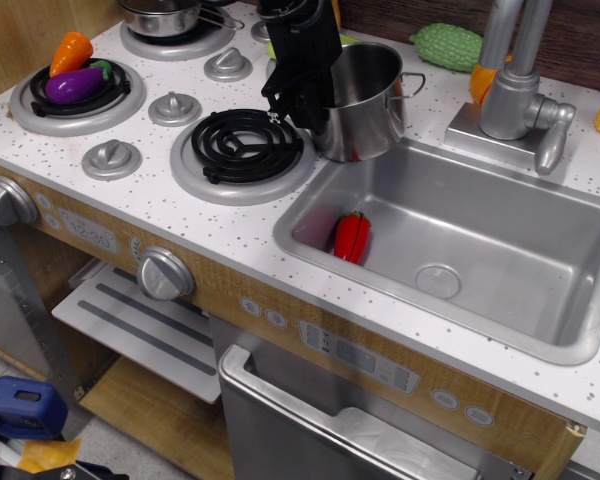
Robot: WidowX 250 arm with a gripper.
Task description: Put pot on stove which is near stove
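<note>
The black gripper [298,85] comes down from the top edge of the view and clamps the left rim of the pot [365,100], one finger outside the wall and the other seemingly inside, so it is closed on the pot. The pot is tall, shiny steel with straight sides and a small wire loop handle showing on its right; it tilts a little, its mouth leaning toward the left, and its base sits at the counter's edge just above the sink [500,300] corner. Just left of it, nearly touching the gripper's lower end, lies the stove [242,150]: a black spiral coil with cross bars inside a broad, matte silver-grey ring. The pot is beside this ring, not on it. The counter [230,235] is white with fine dark speckles. In the smooth steel sink lies a glossy red pepper [352,237] near the left wall. Farther left another burner holds a purple eggplant [75,84] and an orange carrot [70,48]. A shallow steel pan [162,15] sits on the back burner. Small silver knobs [111,157] stand between the burners. A grey faucet [515,85] rises behind the sink, with a bumpy green vegetable [448,44] beside it.
</note>
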